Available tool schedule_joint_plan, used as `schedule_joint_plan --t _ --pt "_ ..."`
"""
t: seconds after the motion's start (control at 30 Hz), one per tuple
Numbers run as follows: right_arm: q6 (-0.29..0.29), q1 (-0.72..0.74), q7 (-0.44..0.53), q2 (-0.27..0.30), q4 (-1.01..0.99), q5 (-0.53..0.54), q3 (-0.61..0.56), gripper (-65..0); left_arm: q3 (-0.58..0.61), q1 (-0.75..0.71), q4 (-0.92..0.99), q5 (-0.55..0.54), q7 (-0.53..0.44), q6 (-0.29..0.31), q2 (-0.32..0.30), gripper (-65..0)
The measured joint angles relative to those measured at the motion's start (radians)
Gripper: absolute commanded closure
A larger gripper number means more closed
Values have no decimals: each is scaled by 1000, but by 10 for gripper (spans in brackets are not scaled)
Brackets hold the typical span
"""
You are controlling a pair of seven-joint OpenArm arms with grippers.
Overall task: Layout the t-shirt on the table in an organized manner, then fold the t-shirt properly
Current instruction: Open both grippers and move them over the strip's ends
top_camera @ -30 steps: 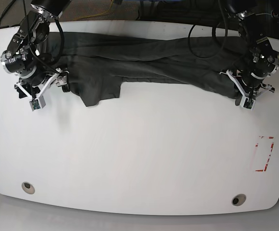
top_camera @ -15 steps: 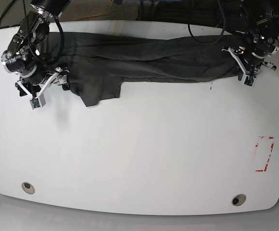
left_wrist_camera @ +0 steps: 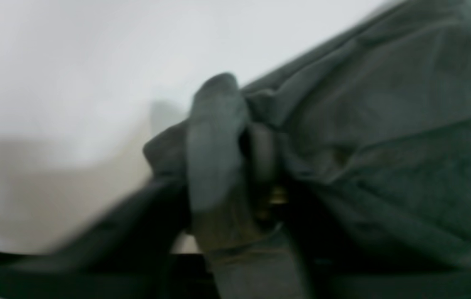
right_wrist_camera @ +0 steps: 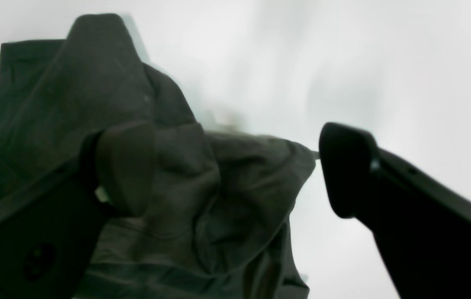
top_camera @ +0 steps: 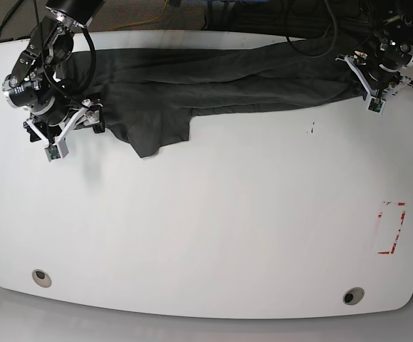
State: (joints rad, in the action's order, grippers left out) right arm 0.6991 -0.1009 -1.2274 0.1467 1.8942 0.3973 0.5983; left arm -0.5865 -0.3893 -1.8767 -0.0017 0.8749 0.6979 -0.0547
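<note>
The dark grey t-shirt [top_camera: 213, 78] lies stretched in a long wrinkled band along the far side of the white table [top_camera: 213, 228], with one flap hanging toward the middle. My left gripper [top_camera: 359, 75] is at the shirt's right end. In the blurred left wrist view, t-shirt [left_wrist_camera: 385, 124] cloth drapes over one finger [left_wrist_camera: 214, 141] and the jaws stand close together. My right gripper [top_camera: 92, 121] is at the shirt's left end, open wide. In the right wrist view its fingers [right_wrist_camera: 123, 166] straddle a loose bunch of t-shirt [right_wrist_camera: 219, 199] without pinching it.
A red tape rectangle [top_camera: 391, 228] marks the table's right side. Two round grommets [top_camera: 41, 276] [top_camera: 352, 294] sit near the front edge, and small dark specks [top_camera: 312, 130] lie below the shirt. Black cables [top_camera: 306, 43] hang beyond the far edge.
My left gripper has travelled toward the far right corner with the shirt's right end, pulling the cloth straighter along the far edge. The right arm has barely moved.
</note>
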Motion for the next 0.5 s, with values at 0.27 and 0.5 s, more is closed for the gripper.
schedule_joint_plan --t 0.27,0.5 --pt "0 0 0 0 0 0 0 -588 -3 2 0 5 -3 0 -4 -489" --pt "0 3 0 0 0 0 0 -588 0 6 0 4 -3 3 -44 -490"
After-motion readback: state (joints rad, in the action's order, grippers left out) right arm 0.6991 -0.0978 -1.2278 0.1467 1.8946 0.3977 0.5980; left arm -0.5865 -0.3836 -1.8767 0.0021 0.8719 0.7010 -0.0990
